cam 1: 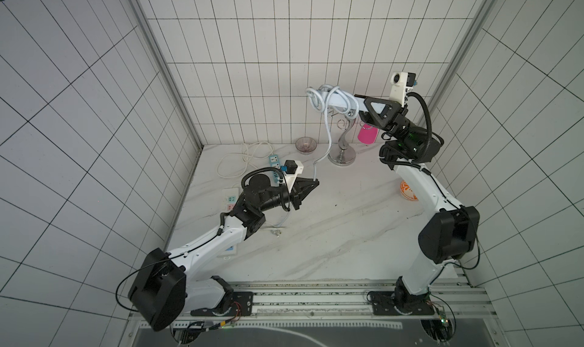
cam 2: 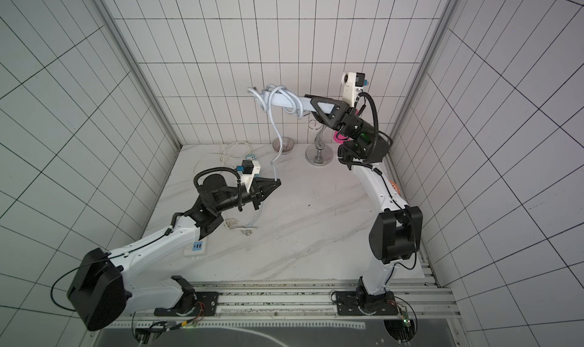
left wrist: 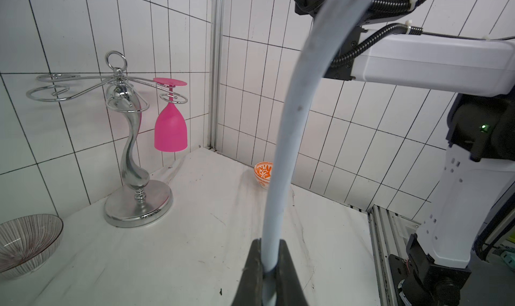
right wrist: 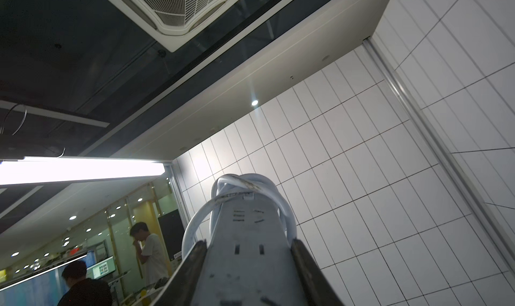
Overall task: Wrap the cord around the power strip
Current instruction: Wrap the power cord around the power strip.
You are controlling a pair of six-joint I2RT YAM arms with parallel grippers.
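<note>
My right gripper [cam 1: 358, 107] [cam 2: 313, 107] [right wrist: 249, 243] is shut on one end of the pale grey-blue power strip [cam 1: 343, 101] [cam 2: 286, 100] [right wrist: 248, 229] and holds it high above the back of the table. The cord [cam 1: 328, 133] [cam 2: 274, 130] [right wrist: 195, 223] is looped round the strip's free end and hangs down to my left gripper [cam 1: 316, 181] [cam 2: 278, 181] [left wrist: 269, 244]. That gripper is shut on the cord [left wrist: 289, 129] well above the table. Below it the cord runs on to its plug [cam 1: 275, 232] [cam 2: 246, 231], which lies beside the left arm.
A chrome glass rack [cam 1: 343, 152] with a pink glass [cam 1: 368, 135] stands at the back, a striped bowl [cam 1: 306, 145] to its left. An orange bowl [cam 1: 407, 190] sits by the right arm. A turquoise strip [cam 1: 275, 168] and cream cables [cam 1: 234, 162] lie back left, a white strip [cam 1: 230, 200] under the left arm.
</note>
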